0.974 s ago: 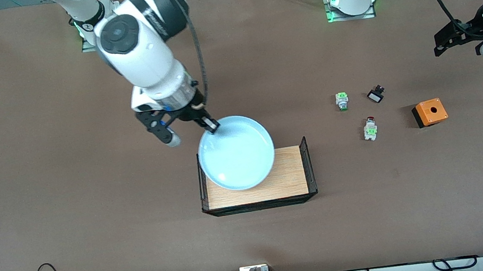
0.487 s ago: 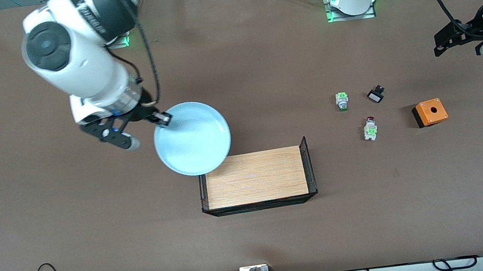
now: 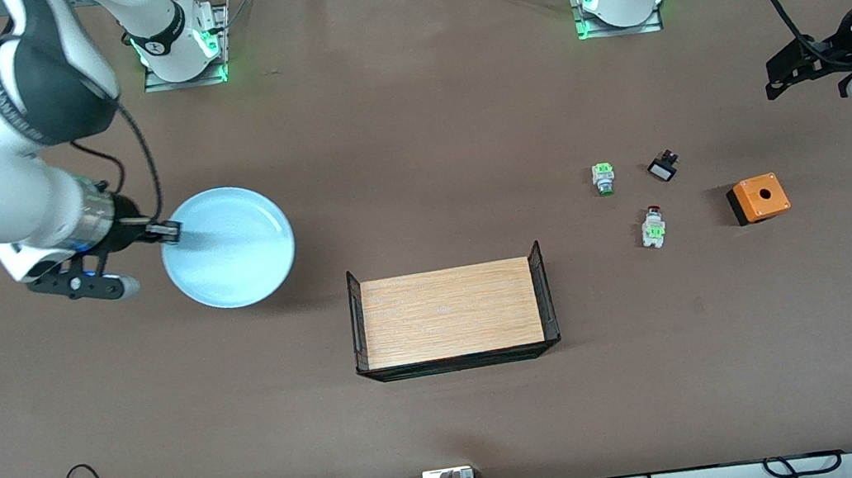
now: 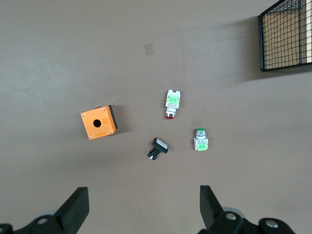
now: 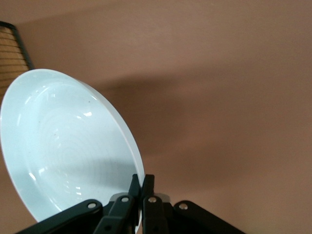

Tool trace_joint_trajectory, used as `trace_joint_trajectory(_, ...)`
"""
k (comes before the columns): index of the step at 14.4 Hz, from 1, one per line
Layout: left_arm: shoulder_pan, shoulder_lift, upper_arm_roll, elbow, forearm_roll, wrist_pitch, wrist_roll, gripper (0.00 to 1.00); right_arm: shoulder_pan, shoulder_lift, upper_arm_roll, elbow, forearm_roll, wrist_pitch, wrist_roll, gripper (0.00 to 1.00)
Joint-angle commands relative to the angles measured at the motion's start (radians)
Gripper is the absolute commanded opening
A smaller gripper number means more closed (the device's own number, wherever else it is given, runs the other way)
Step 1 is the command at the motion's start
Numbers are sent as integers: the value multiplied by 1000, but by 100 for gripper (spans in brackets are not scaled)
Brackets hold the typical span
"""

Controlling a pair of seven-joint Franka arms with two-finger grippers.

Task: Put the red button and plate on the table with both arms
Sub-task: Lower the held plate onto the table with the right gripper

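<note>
The right gripper [image 3: 167, 232] is pinched shut on the rim of the pale blue plate [image 3: 232, 250], holding it in the air over the bare brown counter [image 3: 411, 133] toward the right arm's end. In the right wrist view its two fingers [image 5: 141, 187] meet tightly across the plate's [image 5: 63, 151] raised edge, and the plate hangs tilted above its own shadow. The plate is well apart from the small wooden tray [image 3: 451, 312] with black wire ends, which stands at mid-counter. The left gripper [image 3: 802, 65] waits over the left arm's end of the counter with its fingers [image 4: 75, 209] spread wide and nothing between them. The red button [image 3: 653, 227] lies on its side on the counter toward the left arm's end, nearer to the front camera than the green-capped button [image 3: 603, 178] and the small black part [image 3: 663, 168], which lie beside each other. The orange box [image 3: 758, 198] with a hole sits beside the red button, closer still to the left arm's end. The left wrist view shows all four of these small items lying apart from one another.
</note>
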Motion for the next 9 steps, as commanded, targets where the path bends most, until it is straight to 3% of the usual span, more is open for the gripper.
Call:
trace_joint_trajectory(1,7,16,0,32,-14,-22,18,100,-105,-47,17,-121,-11,37,-182,0)
trace_joint_trajectory(9,7,16,0,32,-14,-22,18,100,-220,-97,17,-448,-11,392,-563,0)
